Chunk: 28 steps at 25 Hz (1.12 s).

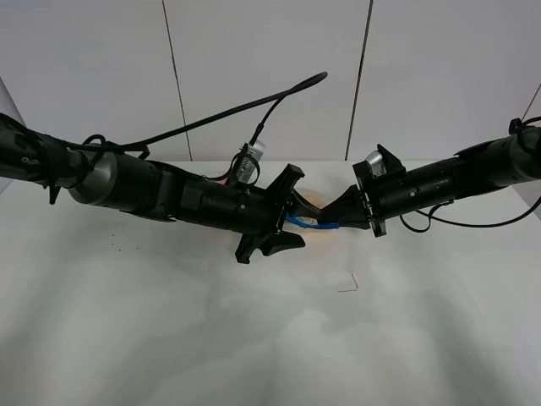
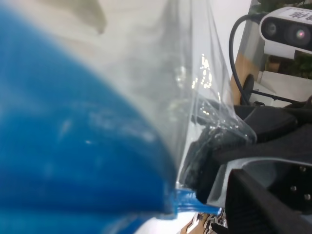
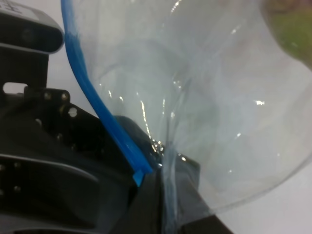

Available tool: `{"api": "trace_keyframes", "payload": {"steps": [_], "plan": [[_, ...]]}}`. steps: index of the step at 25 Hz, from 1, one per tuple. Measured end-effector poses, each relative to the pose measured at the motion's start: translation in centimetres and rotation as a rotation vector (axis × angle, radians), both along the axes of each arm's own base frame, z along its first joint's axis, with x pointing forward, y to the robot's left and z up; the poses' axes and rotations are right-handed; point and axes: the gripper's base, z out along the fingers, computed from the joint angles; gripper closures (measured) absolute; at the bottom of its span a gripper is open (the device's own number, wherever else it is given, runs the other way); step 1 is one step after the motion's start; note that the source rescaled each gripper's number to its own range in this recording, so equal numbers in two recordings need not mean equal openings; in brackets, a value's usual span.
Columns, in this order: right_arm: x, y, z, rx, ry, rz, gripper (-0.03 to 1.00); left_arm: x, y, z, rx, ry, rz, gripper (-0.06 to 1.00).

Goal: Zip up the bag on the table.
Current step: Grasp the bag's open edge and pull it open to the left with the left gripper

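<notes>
The clear bag (image 1: 314, 205) is held up over the white table (image 1: 254, 338) between my two grippers, mostly hidden by them. Its blue zip strip (image 1: 308, 225) spans the short gap between them. My left gripper (image 1: 294, 218) is shut on the strip, which fills the left wrist view as a blurred blue band (image 2: 73, 146) beside clear plastic (image 2: 195, 73). My right gripper (image 1: 340, 218) is shut on the bag's corner; in the right wrist view its fingers (image 3: 163, 195) pinch where the strip (image 3: 92, 97) ends. Yellowish produce (image 3: 287, 24) shows through the plastic (image 3: 209, 97).
Both arms meet head-on above the table's far middle. A black cable (image 1: 254, 106) arches over the left arm. A small thin mark (image 1: 348, 283) lies on the table in front of the grippers. The left arm's body (image 3: 48, 146) stands close to the right gripper.
</notes>
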Motion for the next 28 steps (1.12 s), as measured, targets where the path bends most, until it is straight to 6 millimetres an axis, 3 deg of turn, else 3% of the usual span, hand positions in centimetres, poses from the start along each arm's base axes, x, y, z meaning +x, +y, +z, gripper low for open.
{"api": "trace_keyframes", "payload": {"steps": [9,23,28], "plan": [[0.0,0.0,0.0,0.0,0.0,0.0,0.97,0.8,1.1,0.0,-0.005,0.001,0.03,0.29],[0.0,0.0,0.0,0.0,0.0,0.0,0.97,0.2,0.3,0.2,-0.028,0.007,-0.012,0.43],[0.0,0.0,0.0,0.0,-0.001,0.0,0.97,0.2,0.3,0.2,-0.023,0.005,-0.007,0.64]]}}
